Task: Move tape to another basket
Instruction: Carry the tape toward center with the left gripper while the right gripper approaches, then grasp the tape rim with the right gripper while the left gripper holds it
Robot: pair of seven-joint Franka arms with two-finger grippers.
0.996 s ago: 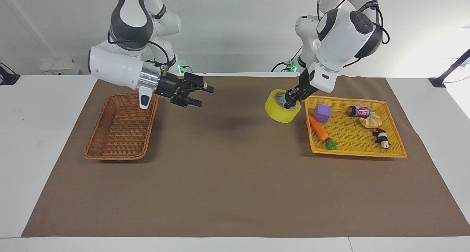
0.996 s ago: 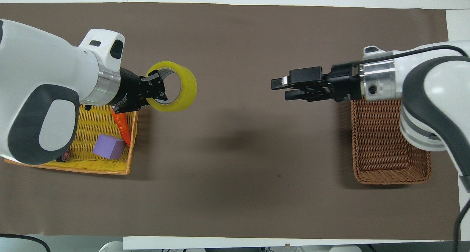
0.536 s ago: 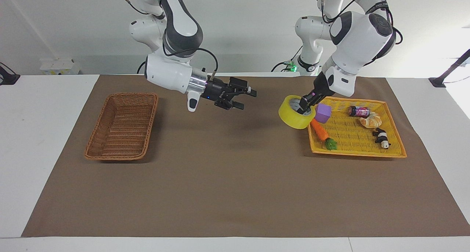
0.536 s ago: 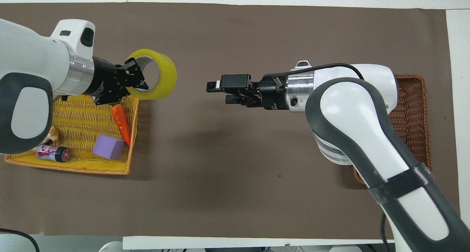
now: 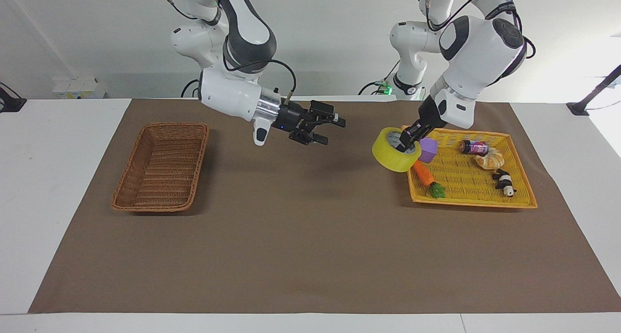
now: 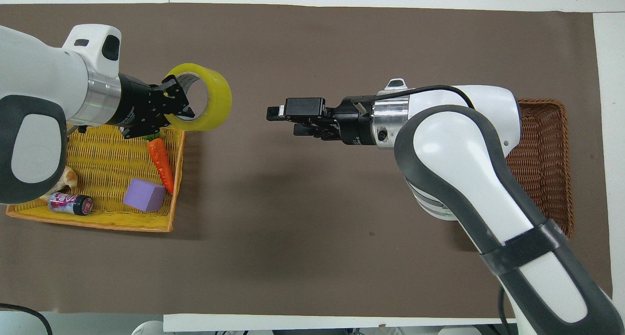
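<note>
Tape is shown held in the air by the left gripper, whose fingers are clamped on the wall of the yellow roll, one inside the pale core and one outside. The roll is seen tilted, over the edge of the yellow tray at the side turned toward the middle of the table; in the overhead view the tape is seen overlapping the tray's corner. The right gripper is held in the air over the brown mat near the middle of the table, pointed toward the tape with its fingers spread apart and nothing between them; a clear gap is left between it and the roll. In the tray are shown a carrot, a purple block, a small can, a bread roll and a small black-and-white figure. The brown wicker basket is shown resting on the mat toward the right arm's end of the table, well apart from both grippers.
</note>
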